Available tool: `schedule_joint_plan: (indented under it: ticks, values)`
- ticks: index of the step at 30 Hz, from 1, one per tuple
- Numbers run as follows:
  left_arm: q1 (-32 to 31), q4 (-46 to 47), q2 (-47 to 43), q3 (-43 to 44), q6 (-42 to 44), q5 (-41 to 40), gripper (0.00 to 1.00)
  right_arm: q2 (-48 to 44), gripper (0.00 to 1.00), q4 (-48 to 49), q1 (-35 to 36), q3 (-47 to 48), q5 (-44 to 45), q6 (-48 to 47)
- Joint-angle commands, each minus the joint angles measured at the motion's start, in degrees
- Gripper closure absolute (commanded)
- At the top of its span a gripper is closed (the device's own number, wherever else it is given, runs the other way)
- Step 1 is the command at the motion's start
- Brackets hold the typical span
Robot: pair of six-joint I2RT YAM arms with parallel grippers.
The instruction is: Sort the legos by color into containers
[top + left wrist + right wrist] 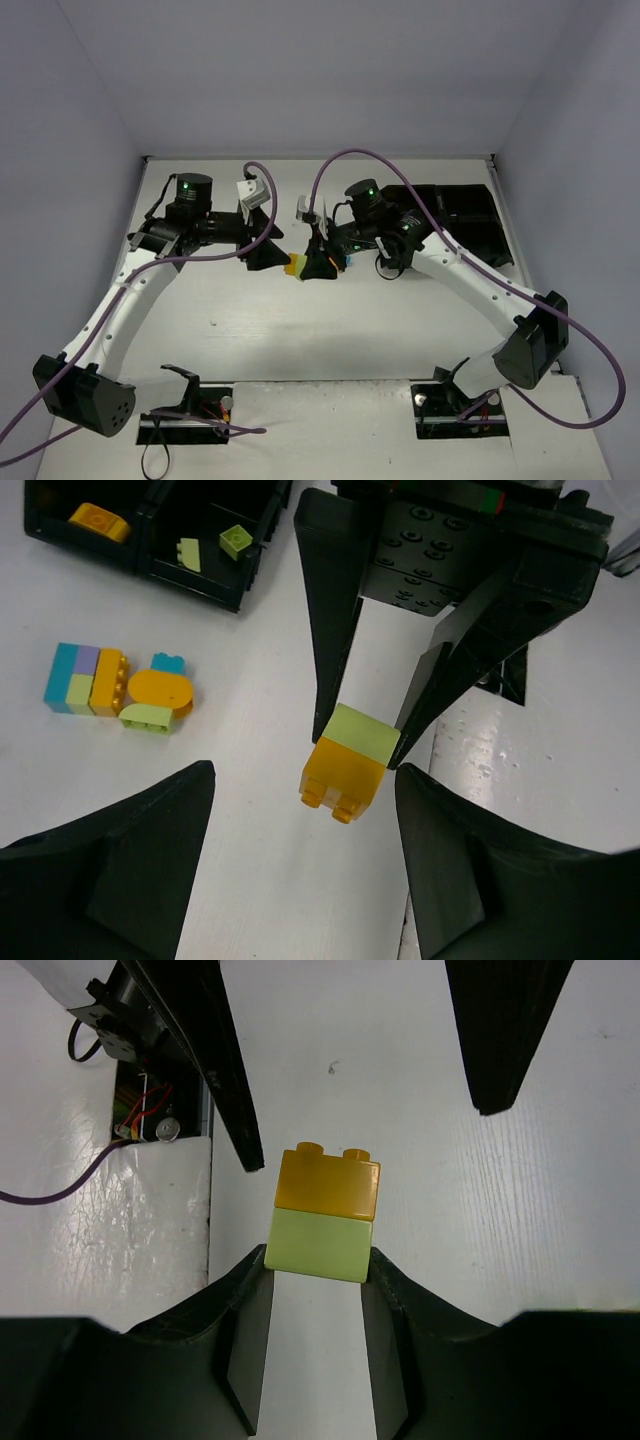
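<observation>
Top external: left gripper (268, 252) and right gripper (320, 263) meet tip to tip. Black tray (470, 215) sits to the right of the right gripper, partly hidden.

Left wrist: left gripper gapes wide, holding nothing. Right gripper is clamped on the yellow-green brick (365, 732). The orange brick (342, 780) stuck to it juts past those tips into the left gripper's gap. Beyond the left finger: loose cluster (115, 685), then the tray with one orange lego (98, 522) and, in the adjacent compartment, two yellow-green legos (236, 541).

Right wrist: both right fingers press the yellow-green brick's sides. One left fingertip (250, 1155) is just beside the orange brick; contact uncertain.
</observation>
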Motion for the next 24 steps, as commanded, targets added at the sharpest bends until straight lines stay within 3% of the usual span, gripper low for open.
schedule_joint_plan:
  ticks: [1, 7, 17, 21, 24]
  values:
    - [-1.27, -3.08, 0.59, 4.49, 7.31, 6.86, 0.36, -2.49, 1.0, 0.91, -0.34, 2.15, -3.7, -0.95]
    - [-3.3, -12.14, 2.53, 5.03, 14.18, 7.47, 0.42, -3.1, 1.0, 0.91, -0.78, 2.68, -4.49, -0.86]
    - [-4.0, -10.4, 2.7, 3.71, 14.89, 7.83, 0.47, -2.67, 1.0, 0.91, -1.04, 2.85, -6.33, -0.68]
    - [-4.09, -8.55, 2.97, 3.44, 13.93, 7.83, 0.62, -2.67, 1.0, 0.91, -1.04, 2.77, -6.16, -0.68]
    - [-4.35, -8.46, 3.41, 3.44, 13.84, 7.91, 0.67, -2.67, 1.0, 0.91, -1.04, 2.85, -6.25, -0.68]
